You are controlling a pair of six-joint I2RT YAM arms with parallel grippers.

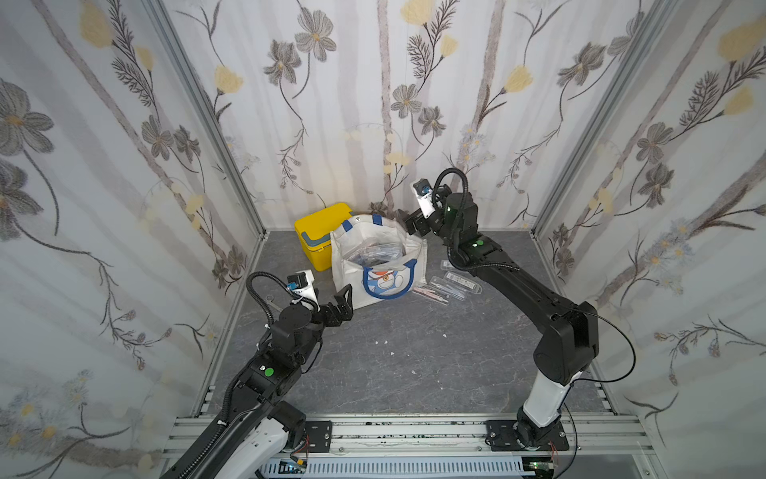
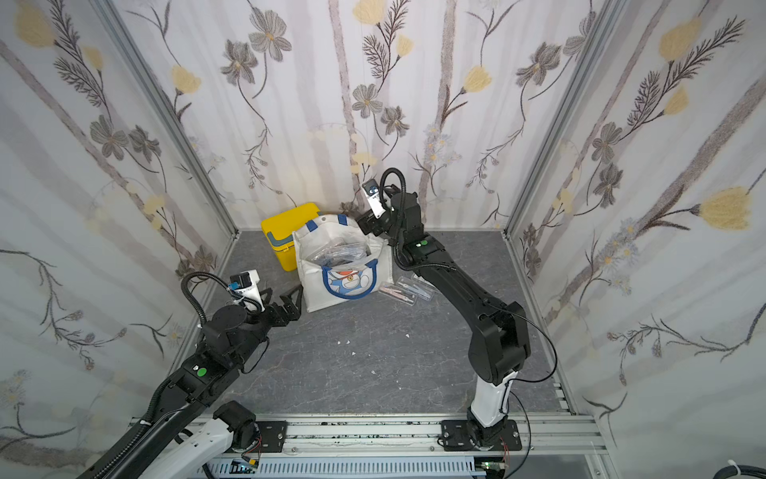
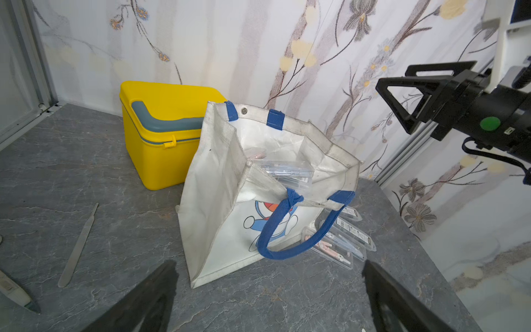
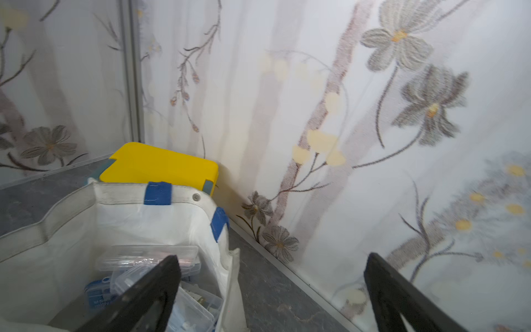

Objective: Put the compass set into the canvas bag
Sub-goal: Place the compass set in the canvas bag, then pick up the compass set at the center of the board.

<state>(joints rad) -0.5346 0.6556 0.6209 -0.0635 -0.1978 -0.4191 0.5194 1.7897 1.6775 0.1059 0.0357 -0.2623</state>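
Wide-open right gripper (image 4: 271, 257) poised over the far corner of the canvas bag (image 3: 212, 201), nothing between its fingers; wide-open left gripper (image 3: 268, 264) low near the bag's front corner, likewise empty and clear of the fabric. On the grey marbled table (image 3: 86, 172), white canvas bag upright, mouth gaping, one blue handle (image 3: 264, 234) drooped over the cartoon-cat pocket. Just behind it, yellow plastic box (image 3: 161, 161), lid shut and latched. Inside the bag, a loose heap of clear plastic cases, with a small blue case (image 4: 97, 296) low among them. Topmost of the heap, compass set (image 3: 283, 172) in its clear case, lying nearly flat, long axis apparently across the bag's width, parallel to the pocket side, though hard to judge through the glare. Outside, just beside the bag on the right arm's side, slim clear cases (image 3: 330, 253) flat on the table, side by side, long axes roughly parallel, slanting away from the bag. Well apart on the left arm's side, thin metal handle (image 3: 79, 244), flat.
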